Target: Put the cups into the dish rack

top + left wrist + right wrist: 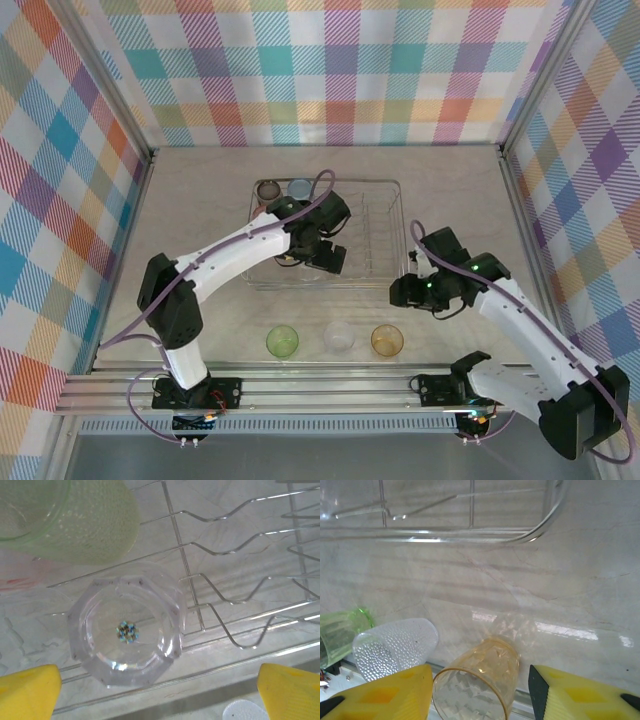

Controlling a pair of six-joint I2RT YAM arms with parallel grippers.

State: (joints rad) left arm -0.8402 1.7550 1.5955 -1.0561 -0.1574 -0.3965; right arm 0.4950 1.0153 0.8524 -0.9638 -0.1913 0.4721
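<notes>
The dish rack [397, 205] sits mid-table, holding a smoky grey cup [268, 190] and a light blue cup [299, 187] at its far left. My left gripper [325, 258] hovers in the rack, open wide [157, 695] above a clear faceted cup [127, 630] standing on the wires [215, 552], next to a green cup [75, 520] and a pink-red one [20, 575]. Near the front stand a green cup [283, 341], a clear dotted cup [339, 336] and an orange cup [387, 340]. My right gripper [408, 292] is open [480, 680]; the orange cup [477, 685] shows between its fingers, with a gap on the right.
The rack's near right corner [540, 527] lies just beyond the right gripper. The dotted cup [395, 647] and green cup [340, 632] stand close to the left of the orange one. An aluminium rail [330, 385] runs along the near edge, and plaid walls enclose the table.
</notes>
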